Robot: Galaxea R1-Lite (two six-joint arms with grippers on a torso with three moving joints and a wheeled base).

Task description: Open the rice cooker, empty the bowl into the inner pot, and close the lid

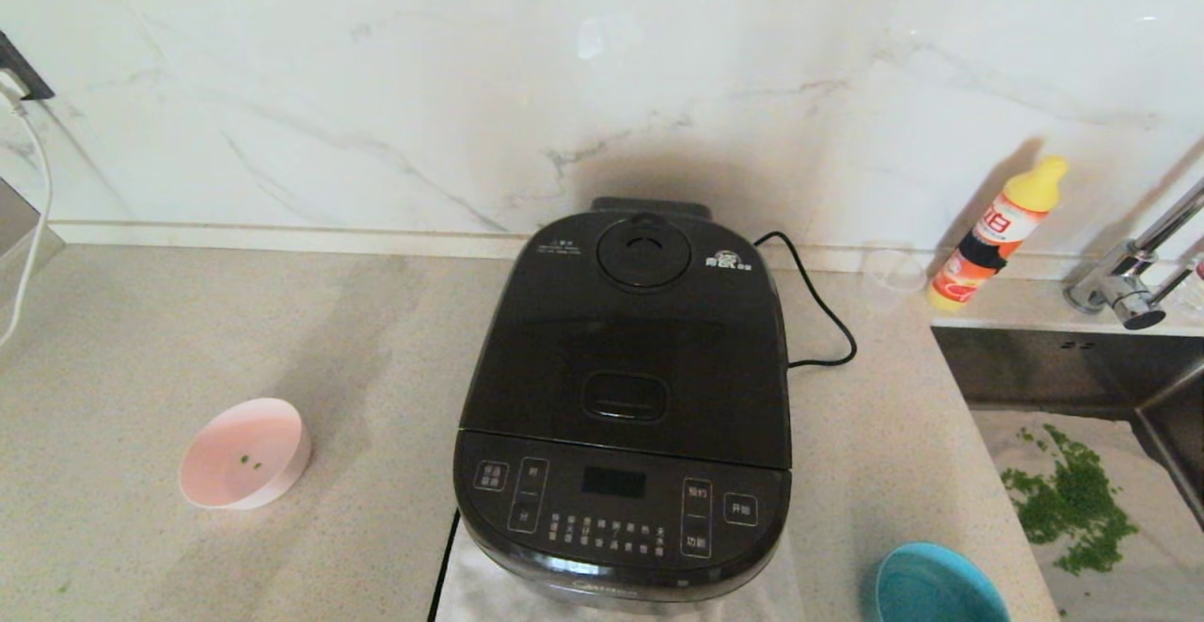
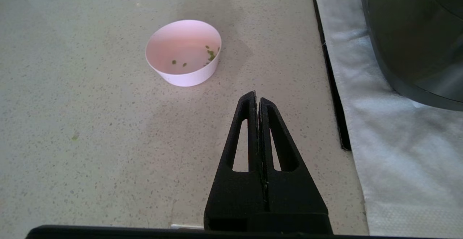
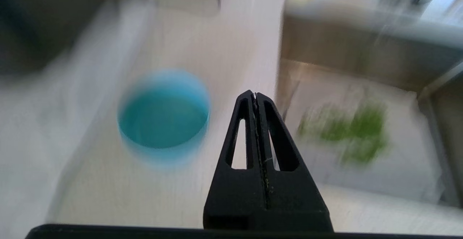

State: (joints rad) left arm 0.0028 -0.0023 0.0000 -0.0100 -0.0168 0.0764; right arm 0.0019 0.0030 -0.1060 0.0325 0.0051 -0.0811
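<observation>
The black rice cooker point(image 1: 625, 415) stands in the middle of the counter with its lid point(image 1: 635, 340) shut, so the inner pot is hidden. A pink bowl point(image 1: 246, 454) sits to its left, holding only a few green bits; it also shows in the left wrist view point(image 2: 183, 52). A blue bowl point(image 1: 936, 586) sits at the front right and looks empty in the right wrist view point(image 3: 164, 118). My left gripper point(image 2: 257, 96) is shut and empty over bare counter, short of the pink bowl. My right gripper point(image 3: 255, 95) is shut and empty beside the blue bowl. Neither gripper shows in the head view.
A sink point(image 1: 1072, 387) lies at the right with chopped greens point(image 1: 1072, 500) on a white board. A yellow-capped bottle point(image 1: 997, 236), a clear cup point(image 1: 892, 274) and a tap point(image 1: 1133, 274) stand at the back right. The cooker's cord point(image 1: 818, 311) trails behind it. A white cloth point(image 2: 390, 123) lies under the cooker.
</observation>
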